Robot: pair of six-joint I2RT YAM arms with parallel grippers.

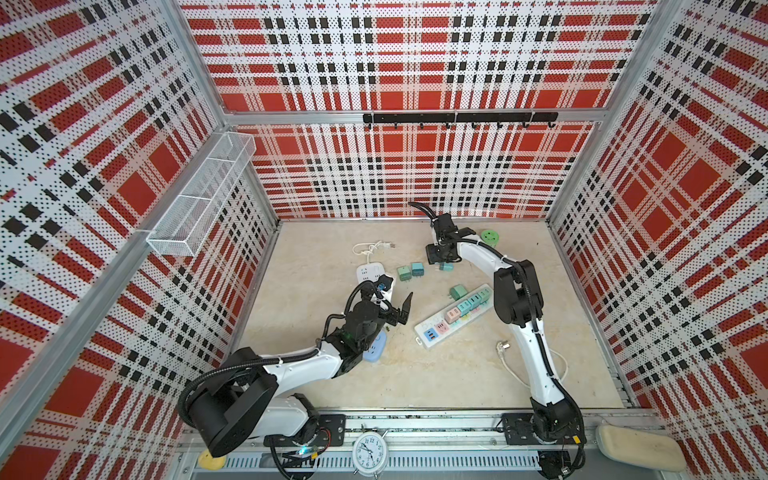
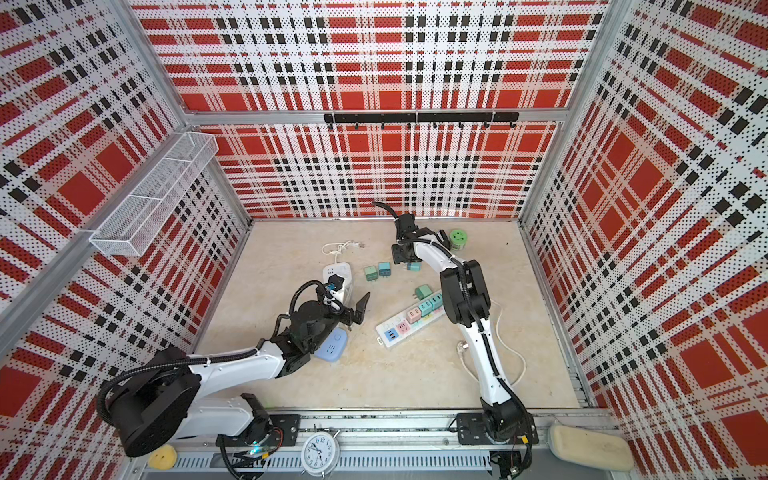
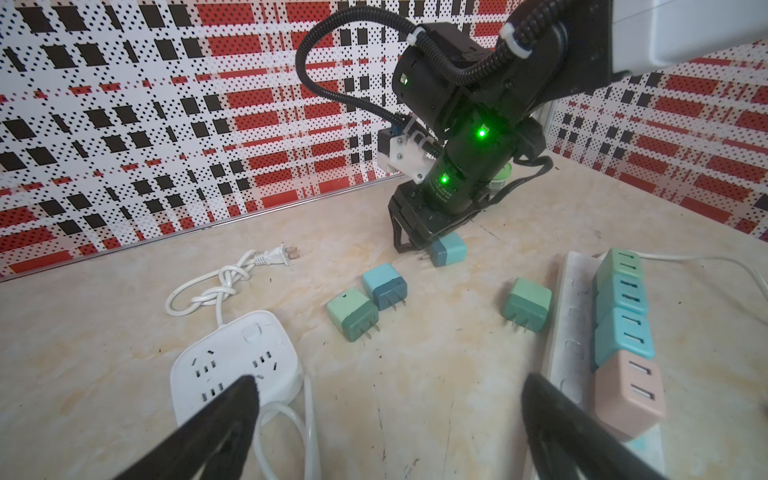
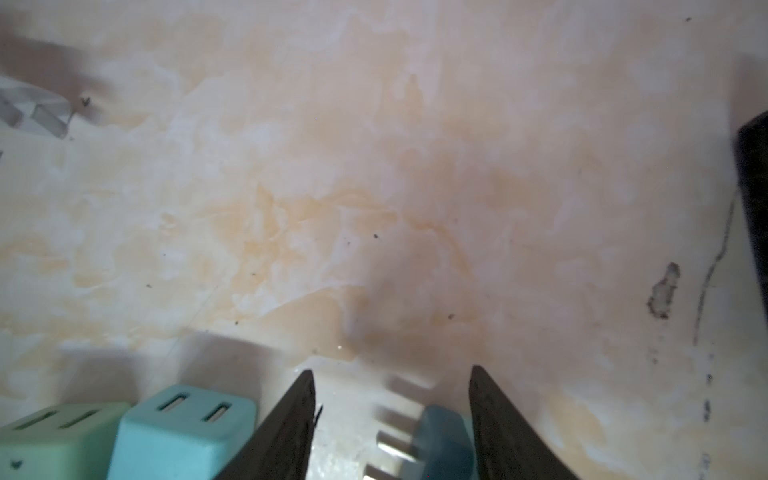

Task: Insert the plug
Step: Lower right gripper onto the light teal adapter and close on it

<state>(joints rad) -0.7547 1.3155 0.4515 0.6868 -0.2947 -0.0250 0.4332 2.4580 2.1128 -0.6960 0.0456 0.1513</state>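
The plug point(image 4: 444, 440), a teal cube with metal prongs, lies on the table between the open jaws of my right gripper point(image 4: 391, 370). Its body sits against one finger, and a gap separates its prongs from the other finger. Both top views show this gripper point(image 1: 444, 264) pointing down over the plug point(image 1: 448, 267) at the back of the table. The left wrist view shows the same plug point(image 3: 449, 248) under the gripper. A long white power strip point(image 1: 432, 328) holds several cube plugs. My left gripper point(image 3: 389, 380) hovers open and empty near mid-table.
Loose cube plugs point(image 1: 403, 272) point(image 1: 417, 269) point(image 1: 457, 292) lie between the strips. A white square socket block point(image 3: 232, 361) with a knotted cord sits left. A blue socket block point(image 1: 374, 347) lies under the left arm. A green round socket point(image 1: 489, 237) stands behind the right arm.
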